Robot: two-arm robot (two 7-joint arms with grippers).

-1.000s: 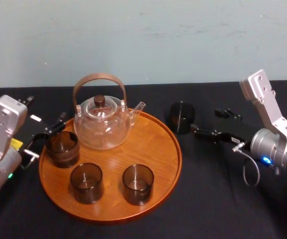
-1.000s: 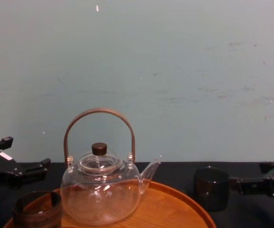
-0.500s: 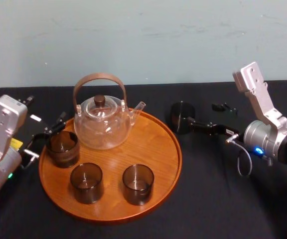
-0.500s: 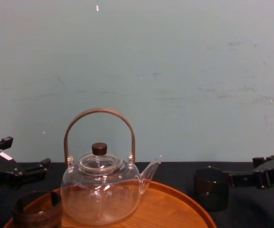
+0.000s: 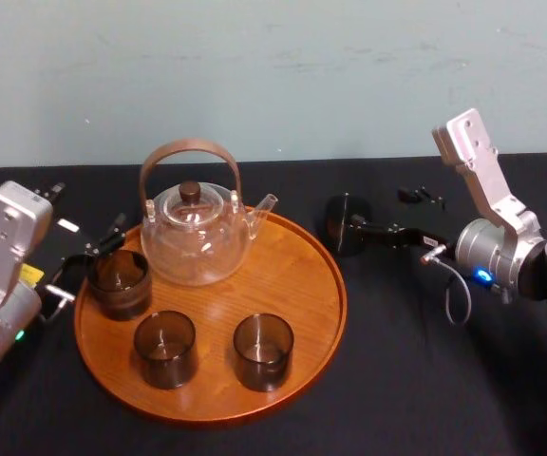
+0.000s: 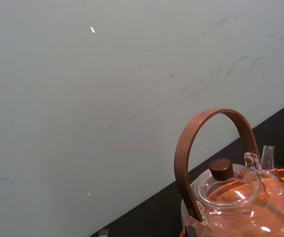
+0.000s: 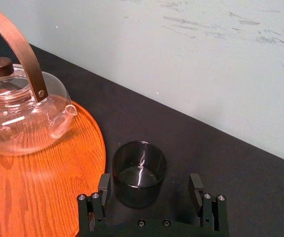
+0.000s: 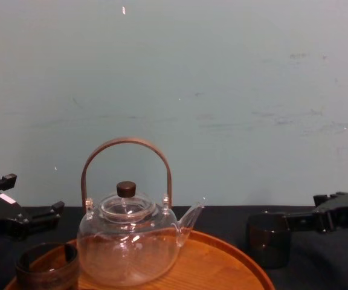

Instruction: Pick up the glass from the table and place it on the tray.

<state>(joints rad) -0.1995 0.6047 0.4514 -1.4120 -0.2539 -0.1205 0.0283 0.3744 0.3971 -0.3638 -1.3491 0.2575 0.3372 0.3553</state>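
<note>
Left gripper (image 5: 87,260), jaws apart, is parked at the left rim of the tray (image 5: 333,285). The glass (image 5: 343,224) stands upright on the table (image 5: 397,380), just right of the tray, in front of the spread fingers of the right gripper (image 7: 149,190).

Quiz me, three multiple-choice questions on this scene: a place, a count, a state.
1. The short smoky-brown glass tumbler by the right gripper stands on: A the black-cloth table, B a shelf, C a plate.
2. Cups on the round orange-brown wooden tray: A one, B three, C five.
3. The right gripper is: A open, B shut empty, C gripping a cup.
Answers: A, cloth under it; B, two smooth tumblers, one ribbed cup; A, fingers apart still short of the glass. The left gripper sits by the tray's left rim.
</note>
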